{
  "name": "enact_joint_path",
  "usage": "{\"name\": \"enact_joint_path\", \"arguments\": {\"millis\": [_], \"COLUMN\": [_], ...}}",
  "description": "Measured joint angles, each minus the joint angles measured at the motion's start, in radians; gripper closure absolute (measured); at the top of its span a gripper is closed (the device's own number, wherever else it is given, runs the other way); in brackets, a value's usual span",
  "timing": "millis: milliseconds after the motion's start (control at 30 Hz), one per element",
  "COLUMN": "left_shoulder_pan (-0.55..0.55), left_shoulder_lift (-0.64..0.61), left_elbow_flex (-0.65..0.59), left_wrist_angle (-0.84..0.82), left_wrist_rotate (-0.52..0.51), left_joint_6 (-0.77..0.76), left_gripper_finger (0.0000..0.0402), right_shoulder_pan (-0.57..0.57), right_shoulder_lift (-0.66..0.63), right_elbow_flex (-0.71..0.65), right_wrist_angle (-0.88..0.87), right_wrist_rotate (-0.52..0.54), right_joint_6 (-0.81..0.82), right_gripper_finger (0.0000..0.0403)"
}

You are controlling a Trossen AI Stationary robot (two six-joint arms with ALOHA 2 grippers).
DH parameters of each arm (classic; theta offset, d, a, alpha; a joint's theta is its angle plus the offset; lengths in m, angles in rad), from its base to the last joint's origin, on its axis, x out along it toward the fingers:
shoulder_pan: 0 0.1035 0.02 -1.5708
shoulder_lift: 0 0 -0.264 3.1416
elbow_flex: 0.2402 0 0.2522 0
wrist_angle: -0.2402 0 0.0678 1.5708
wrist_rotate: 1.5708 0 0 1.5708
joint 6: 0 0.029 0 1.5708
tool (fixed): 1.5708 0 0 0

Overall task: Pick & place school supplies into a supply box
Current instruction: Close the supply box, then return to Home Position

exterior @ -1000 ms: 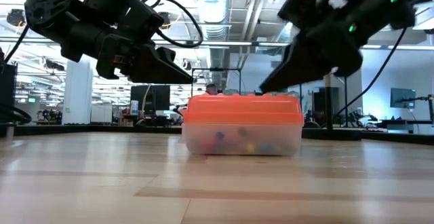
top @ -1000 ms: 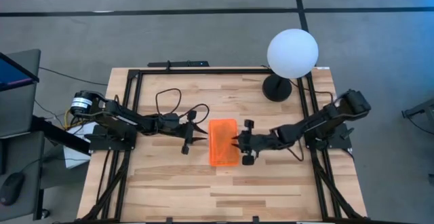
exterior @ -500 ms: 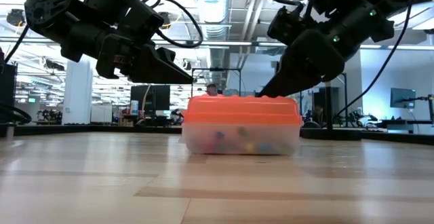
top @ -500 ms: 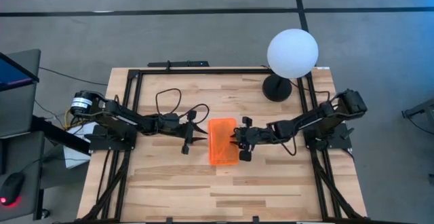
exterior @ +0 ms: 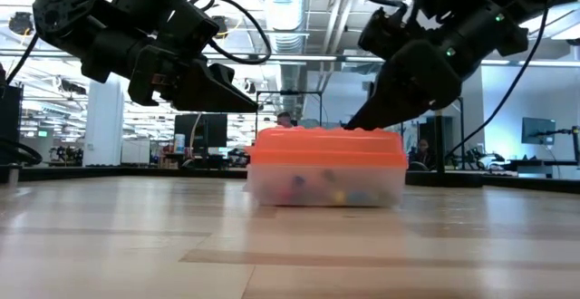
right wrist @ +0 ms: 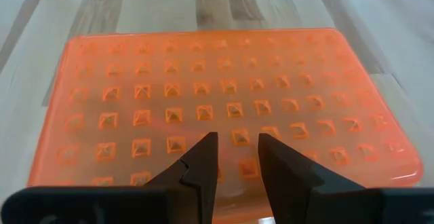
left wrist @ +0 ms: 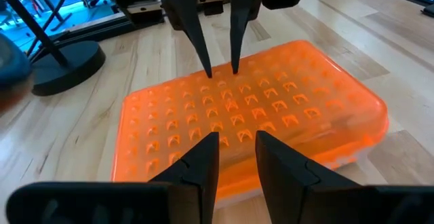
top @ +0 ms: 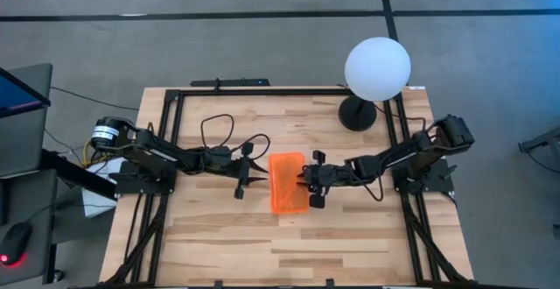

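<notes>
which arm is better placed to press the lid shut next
Probably the right: its gripper has its fingertips over the lid edge, nearly touching. The left gripper hangs beside the box, short of it.

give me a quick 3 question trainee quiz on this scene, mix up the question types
1. True or false: the orange lid sits on the supply box.
2. Multiple choice: the right gripper has its tips where? A) on the lid's edge B) beside the lamp C) flat on the bare table
3. Fill in: the white globe lamp stands at the table's far ____ corner in the high view.

Key
1. True; coloured supplies show through the clear wall under it.
2. A; the left gripper hovers just off the opposite side, jaws slightly parted.
3. Right.
</notes>
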Motion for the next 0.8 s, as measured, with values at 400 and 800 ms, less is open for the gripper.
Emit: {"name": "enact_joint_path", "arguments": {"millis": [400, 800], "left_shoulder_pan": [0.0, -0.001], "left_shoulder_lift": [0.0, -0.069], "left_elbow_flex": [0.0, -0.001], "left_wrist_angle": [0.001, 0.086], "left_wrist_rotate": [0.0, 0.01], "left_joint_6": [0.006, 0.019], "left_gripper_finger": [0.0308, 0.0308], "right_shoulder_pan": [0.019, 0.085], "right_shoulder_lift": [-0.004, -0.127], "right_elbow_flex": [-0.001, 0.0], "right_wrist_angle": [0.053, 0.062], "right_wrist_rotate": [0.015, 0.127], "right_joint_6": [-0.045, -0.265], "right_gripper_finger": [0.0301, 0.0301]}}
